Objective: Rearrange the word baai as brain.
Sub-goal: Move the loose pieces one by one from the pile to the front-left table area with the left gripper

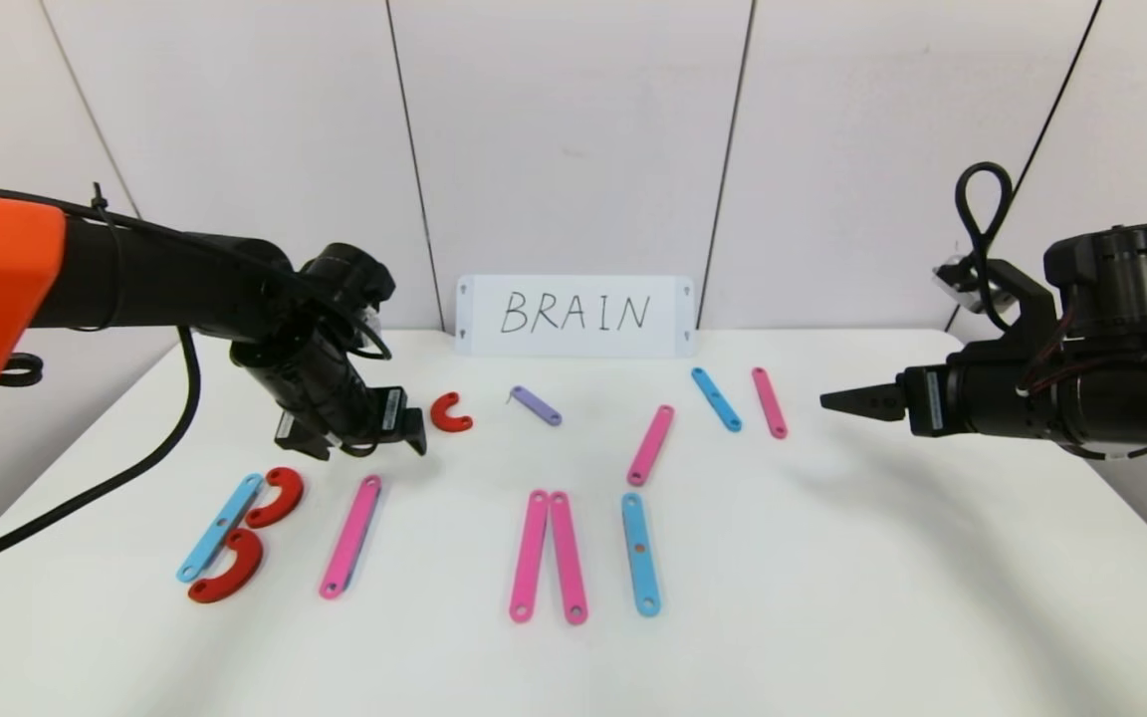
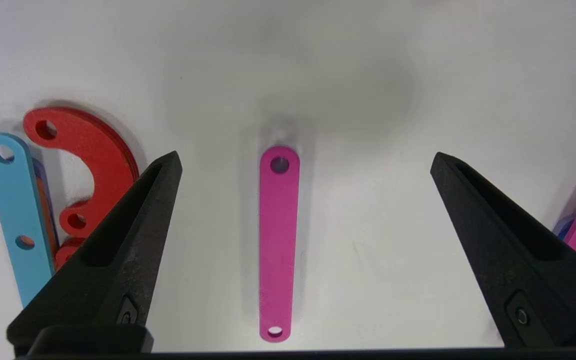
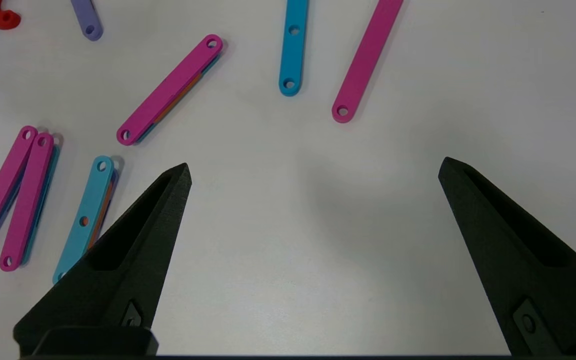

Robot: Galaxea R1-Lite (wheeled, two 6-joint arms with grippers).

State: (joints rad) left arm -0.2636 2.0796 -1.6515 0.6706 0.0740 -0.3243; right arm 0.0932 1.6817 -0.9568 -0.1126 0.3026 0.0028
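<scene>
- The left gripper point(image 1: 404, 423) hangs left of centre in the head view, over the table point(image 1: 832, 597), its fingers spread wide with nothing between them.
- In the left wrist view a single pink strip point(image 2: 278, 245) lies flat on the table in line with the gap between those fingers point(image 2: 133, 235).
- Lower left in the head view, a blue strip point(image 1: 220, 528) with two red curves point(image 1: 255, 538) against it makes a B.
- A loose red curve point(image 1: 451, 412) and a lilac strip point(image 1: 536, 405) lie nearer the white card point(image 1: 573, 315).
- Low at centre, two pink strips point(image 1: 546, 556) touch at their tops; a blue strip point(image 1: 640, 554) lies just beside them.
- The right gripper point(image 3: 313, 250) is held at the right edge, open and empty.
</scene>
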